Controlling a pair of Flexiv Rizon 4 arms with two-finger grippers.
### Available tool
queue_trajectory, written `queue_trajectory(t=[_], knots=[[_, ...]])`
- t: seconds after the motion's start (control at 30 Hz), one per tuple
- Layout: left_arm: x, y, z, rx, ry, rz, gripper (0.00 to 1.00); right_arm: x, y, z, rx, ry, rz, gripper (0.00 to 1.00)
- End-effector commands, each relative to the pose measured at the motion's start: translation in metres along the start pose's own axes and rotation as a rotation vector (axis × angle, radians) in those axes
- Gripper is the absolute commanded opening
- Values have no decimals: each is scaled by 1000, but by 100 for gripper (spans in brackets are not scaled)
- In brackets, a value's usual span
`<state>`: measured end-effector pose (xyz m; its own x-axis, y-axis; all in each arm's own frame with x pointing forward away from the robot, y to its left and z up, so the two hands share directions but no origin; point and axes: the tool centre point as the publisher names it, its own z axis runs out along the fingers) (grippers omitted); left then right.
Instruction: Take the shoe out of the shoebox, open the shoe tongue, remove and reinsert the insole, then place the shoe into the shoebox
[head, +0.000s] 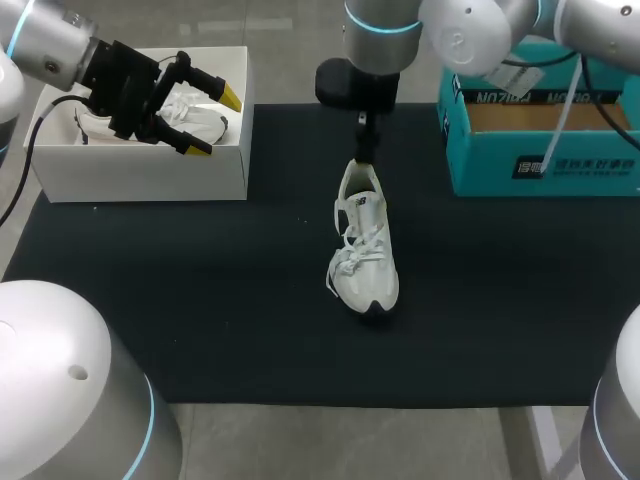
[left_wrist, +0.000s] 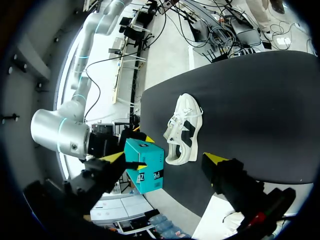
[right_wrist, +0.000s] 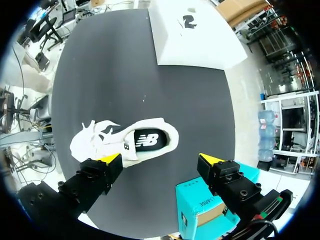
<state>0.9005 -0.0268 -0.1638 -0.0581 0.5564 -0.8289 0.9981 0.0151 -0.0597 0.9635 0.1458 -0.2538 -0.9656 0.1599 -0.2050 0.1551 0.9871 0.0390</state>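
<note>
A white shoe (head: 365, 250) stands upright on the black mat (head: 200, 300) near the table's middle, toe toward the front edge, laces loose. My right gripper (head: 365, 148) hangs just above its heel. In the right wrist view the shoe (right_wrist: 125, 142) lies below and ahead of the right gripper (right_wrist: 160, 161), whose fingers are open and hold nothing. The white shoebox (head: 140, 175) sits at the back left with a second white shoe (head: 180, 108) inside. My left gripper (head: 215, 123) hovers open over that box. From the left wrist the shoe (left_wrist: 182, 130) shows far ahead of the left gripper (left_wrist: 165, 159).
A teal cardboard box (head: 540, 150) stands open at the back right, close beside my right arm; it also shows in the wrist views (right_wrist: 200, 210) (left_wrist: 145, 165). The mat covers most of the table around the shoe.
</note>
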Motion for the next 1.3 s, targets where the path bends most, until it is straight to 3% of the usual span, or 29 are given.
queue_trajectory(t=[0.03, 0.2, 0.3, 0.4, 0.47, 0.63, 0.77, 1.1, 1.3], knots=[[0, 0, 0, 1, 2, 0, 100, 9, 3, -6, 60, 10, 73, 100], [0, 0, 0, 1, 2, 0, 100, 86, 6, -49, 38, 15, 166, 100], [0, 0, 0, 1, 2, 0, 100, 115, 10, -46, 41, 51, 171, 100], [0, 0, 0, 1, 2, 0, 100, 122, 11, -30, 67, 72, 117, 100], [0, 0, 0, 1, 2, 0, 100, 119, 10, -26, 75, 42, 85, 100], [0, 0, 0, 1, 2, 0, 100, 97, 7, -29, 4, -8, 69, 100], [0, 0, 0, 1, 2, 0, 100, 76, 7, -23, 25, -23, 34, 100], [0, 0, 0, 1, 2, 0, 100, 15, 5, 2, 12, -27, 50, 100], [0, 0, 0, 1, 2, 0, 100, -6, 9, 23, 13, -35, 28, 100]])
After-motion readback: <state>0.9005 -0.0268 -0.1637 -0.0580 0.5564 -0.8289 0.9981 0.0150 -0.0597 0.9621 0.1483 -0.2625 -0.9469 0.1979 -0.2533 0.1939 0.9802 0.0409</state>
